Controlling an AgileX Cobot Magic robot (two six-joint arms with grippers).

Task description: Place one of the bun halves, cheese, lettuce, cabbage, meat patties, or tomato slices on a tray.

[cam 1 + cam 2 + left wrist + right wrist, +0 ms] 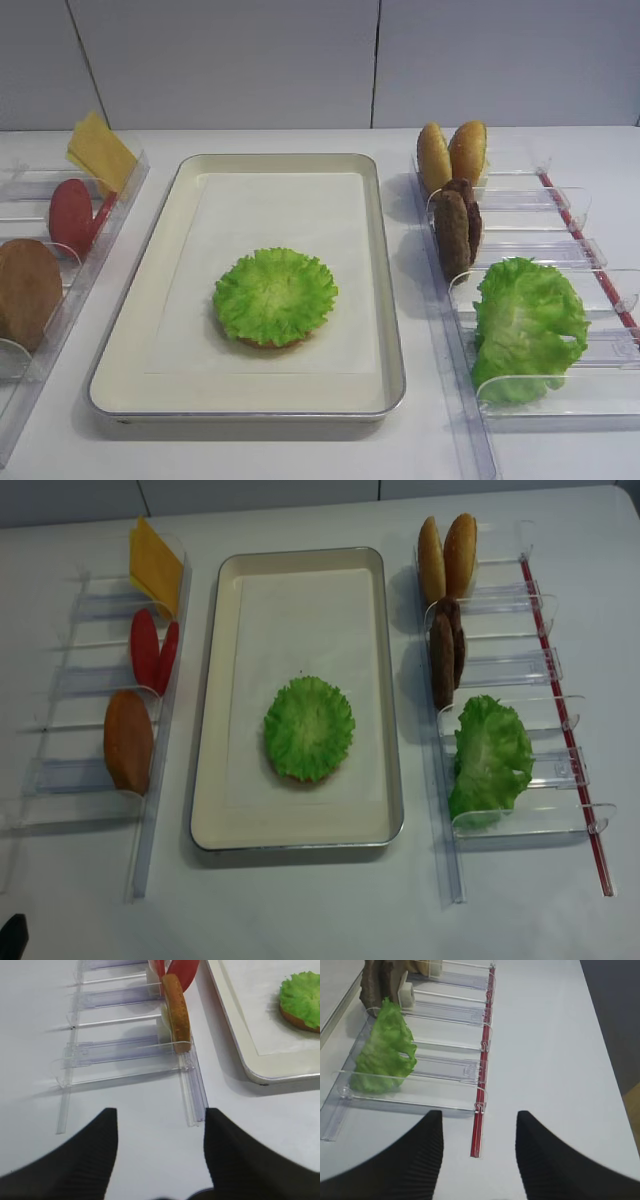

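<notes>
with the lettuce (275,295) already lying flat on a bun half (299,1019) near the middle of the tray (120,390), a touch toward six o'clock, the stack is under way and this looks like the gap between placements. next up is likely another layer: the meat patties (456,227) stand on edge in the clear rack (560,250) at three o'clock of the tray, two more bun halves (452,152) behind them at two o'clock, the wavy cabbage leaf (525,325) at four. over at nine o'clock, tomato slices (72,215), with the cheese (100,150) at ten. a patty pick would want a descent over that rack slot and a pinch across the disc's edges.

right gripper (479,1147): jaws apart, nothing between them, hovering over bare table just short of the cabbage rack, touching nothing. left gripper (160,1152): also parted and empty, probably hanging above the table near the left rack, though its height is hard to judge.
</notes>
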